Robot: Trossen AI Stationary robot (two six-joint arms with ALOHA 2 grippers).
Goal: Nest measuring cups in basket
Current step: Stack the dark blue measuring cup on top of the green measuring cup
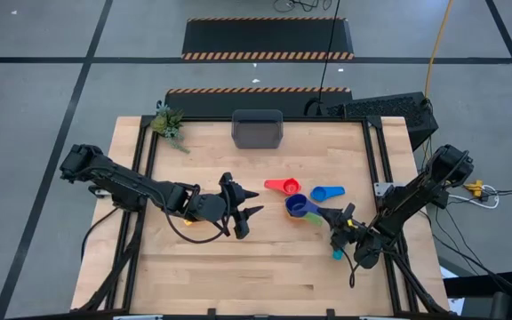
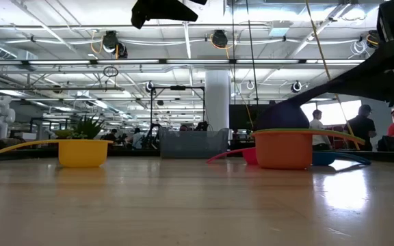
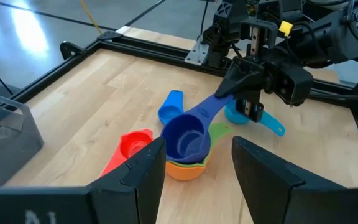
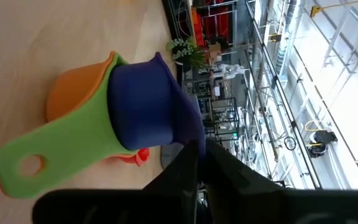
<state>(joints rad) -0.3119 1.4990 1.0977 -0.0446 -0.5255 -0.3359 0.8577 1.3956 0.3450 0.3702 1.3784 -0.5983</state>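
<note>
A dark blue measuring cup (image 3: 185, 138) sits in a green cup (image 4: 61, 149), which sits in an orange cup (image 3: 182, 169); the stack stands right of the table's middle. My right gripper (image 1: 329, 213) is shut on the dark blue cup's handle. A red cup (image 1: 281, 187) and a blue cup (image 1: 327, 193) rest on the table just beyond the stack. A cyan cup (image 1: 337, 253) lies under my right arm, and a yellow cup (image 2: 82, 152) stands under my left arm. My left gripper (image 1: 256, 201) hangs open above the table, left of the stack. The basket (image 1: 257, 129) stands at the far edge. My right gripper pinches the dark blue cup's flat handle (image 4: 188, 127) near its free end between its two fingers. The fingers come roughly level from the table's right side, along the handle. The cup's bowl rests in the green cup, its handle slanting up toward the gripper (image 3: 229, 93).
A small green plant (image 1: 169, 123) stands at the far left corner, beside the basket. Black frame rails run along the table's left and right sides. Bare wood lies between the red cup and the basket and along the near edge.
</note>
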